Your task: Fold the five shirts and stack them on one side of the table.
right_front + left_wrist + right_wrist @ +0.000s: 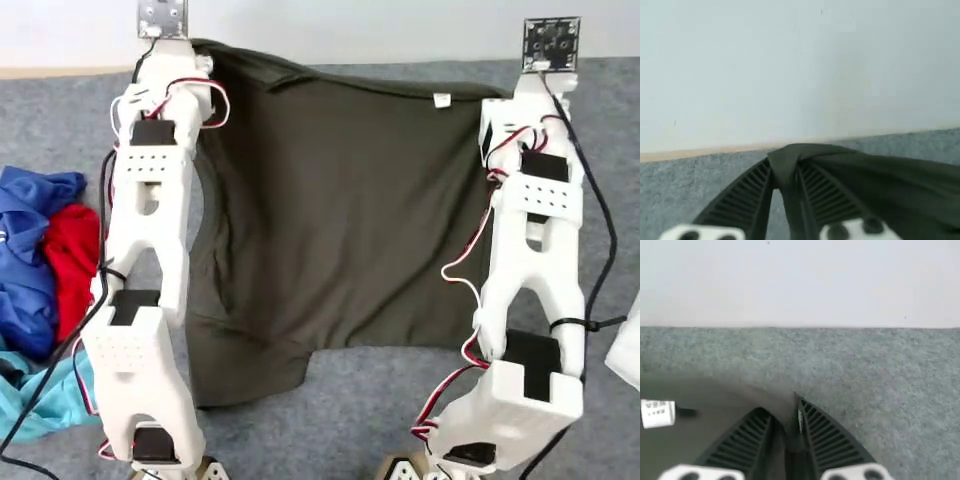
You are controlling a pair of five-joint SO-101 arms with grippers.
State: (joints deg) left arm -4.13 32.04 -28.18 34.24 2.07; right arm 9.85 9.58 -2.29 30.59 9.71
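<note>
While spread out over the grey table (370, 420) between two arms, lies with a sleeve nearest the bases: one dark green shirt (340, 220), far edge running side to side. Counts three more shirts heaped together beside the left arm, one teal (50, 405), one blue (25, 250), one red (70, 260), plus a white scrap (628, 350) at the right edge, too cropped to name. Finds, farthest off by the wall (350, 25), left gripper (785, 165) clamped on one far corner and right gripper (790, 412) clamped on the other, so probably draws that edge back toward the near hem.
</note>
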